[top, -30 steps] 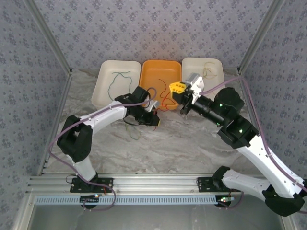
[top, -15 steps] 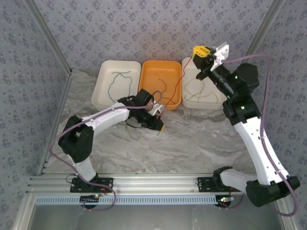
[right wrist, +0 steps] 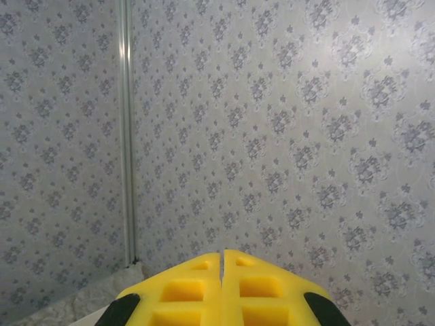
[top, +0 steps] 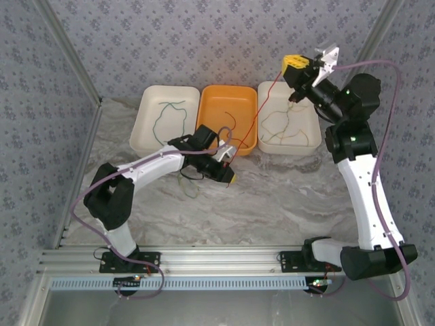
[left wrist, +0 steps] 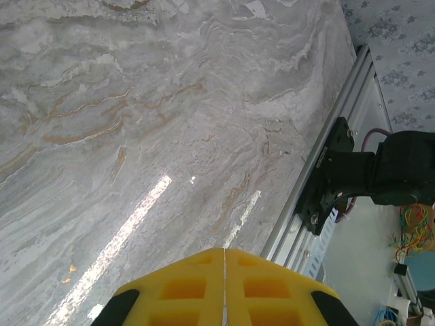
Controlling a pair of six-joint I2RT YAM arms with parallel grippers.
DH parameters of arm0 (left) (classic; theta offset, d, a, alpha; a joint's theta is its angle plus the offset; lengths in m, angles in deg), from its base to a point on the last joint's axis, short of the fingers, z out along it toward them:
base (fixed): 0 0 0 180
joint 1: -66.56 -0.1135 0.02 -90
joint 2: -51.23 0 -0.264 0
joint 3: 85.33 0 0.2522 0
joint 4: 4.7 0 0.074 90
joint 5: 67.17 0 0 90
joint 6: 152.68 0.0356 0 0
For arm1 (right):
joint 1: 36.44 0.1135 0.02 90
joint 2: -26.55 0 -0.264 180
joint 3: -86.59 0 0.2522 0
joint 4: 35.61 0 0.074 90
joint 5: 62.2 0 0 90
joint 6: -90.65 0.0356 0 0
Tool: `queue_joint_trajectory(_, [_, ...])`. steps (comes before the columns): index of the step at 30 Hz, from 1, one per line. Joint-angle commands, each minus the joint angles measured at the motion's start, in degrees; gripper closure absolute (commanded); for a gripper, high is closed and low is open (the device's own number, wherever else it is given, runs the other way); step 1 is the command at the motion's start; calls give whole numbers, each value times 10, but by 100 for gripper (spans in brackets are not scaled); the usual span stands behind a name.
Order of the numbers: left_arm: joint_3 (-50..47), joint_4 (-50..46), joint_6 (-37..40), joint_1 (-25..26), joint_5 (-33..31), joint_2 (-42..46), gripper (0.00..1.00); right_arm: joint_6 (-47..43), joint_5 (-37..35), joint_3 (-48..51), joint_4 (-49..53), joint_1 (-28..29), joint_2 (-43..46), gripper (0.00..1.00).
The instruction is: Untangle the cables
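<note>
Green cable (top: 165, 114) is seen laid alone in the left white tray (top: 139, 132) and yellow-cream cables (top: 285, 130) in the right white tray (top: 289, 152), so part of the work is judged done. A red cable (top: 258, 112) is stretched taut from the raised right claw (top: 293, 70), clenched on it, down to the clenched left claw (top: 230, 178) above the table (top: 285, 197). A thin green-yellow cable on the table beside the left claw is judged yet to be sorted.
</note>
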Motion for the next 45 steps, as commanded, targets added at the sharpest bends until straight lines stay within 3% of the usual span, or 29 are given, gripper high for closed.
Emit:
queue_joint_trajectory(1, [-20, -115, 29, 9, -34, -33, 100, 14, -28, -92, -72, -17, 5, 100])
queue_joint_trajectory(7, [-20, -106, 70, 39, -155, -2, 100, 5, -46, -175, 58, -20, -29, 100])
queue_joint_trajectory(10, [-34, -93, 77, 56, -233, 17, 100, 9, -59, -189, 75, -28, -36, 100])
queue_joint_trajectory(12, [-45, -69, 76, 57, -251, 24, 100, 18, -57, -202, 84, -36, -41, 100])
queue_joint_trajectory(21, [-55, -25, 19, 40, -204, 29, 100, 11, -47, -219, 118, -19, -48, 100])
queue_joint_trajectory(26, [-42, -7, 1, 24, -166, 48, 100, 5, -102, -206, 136, 3, -58, 100])
queue_joint_trajectory(32, [-12, -6, -31, -20, -187, 34, 100, 64, -168, -219, 102, 15, -136, 100])
queue_joint_trajectory(37, [71, -40, -45, -62, -176, -23, 100, 88, -206, -228, 48, 21, -222, 100])
queue_joint_trajectory(45, [204, -81, -61, -117, -198, -125, 100, 106, -238, -353, 30, 26, -408, 100])
